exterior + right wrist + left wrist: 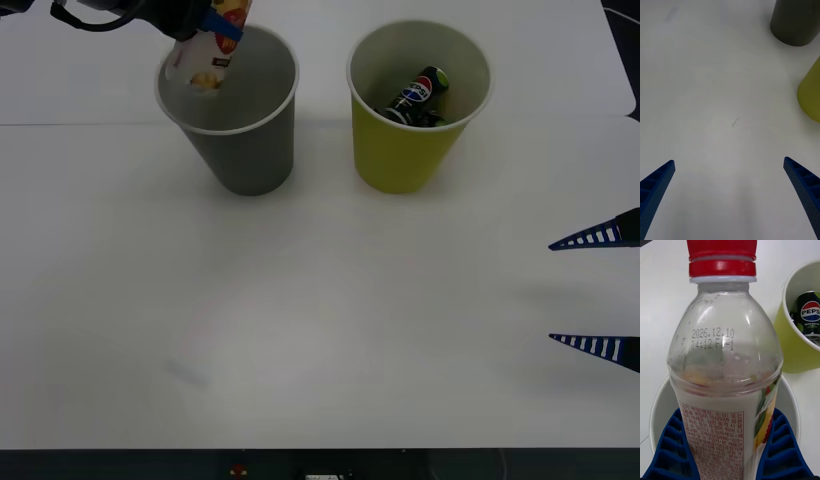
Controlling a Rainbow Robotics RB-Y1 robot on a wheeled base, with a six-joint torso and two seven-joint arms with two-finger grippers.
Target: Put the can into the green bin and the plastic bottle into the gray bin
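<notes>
Left gripper (728,461) holds plastic bottle (724,363) over gray bin (250,150).

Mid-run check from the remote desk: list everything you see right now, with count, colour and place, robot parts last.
plastic bottle: one, clear with red cap and red-yellow-white label, tilted over the gray bin's mouth, held by the left gripper.
cans: two, black with Pepsi logo, lying inside the green bin.
gray bin: one, gray with whitish rim, upright at far left of the table.
green bin: one, yellow-green with pale rim, upright beside the gray bin, on its right.
table: one, white, under everything.
left gripper: one, blue fingers, clamped on the bottle's label above the gray bin.
right gripper: one, blue fingers spread, over bare table at right.
</notes>
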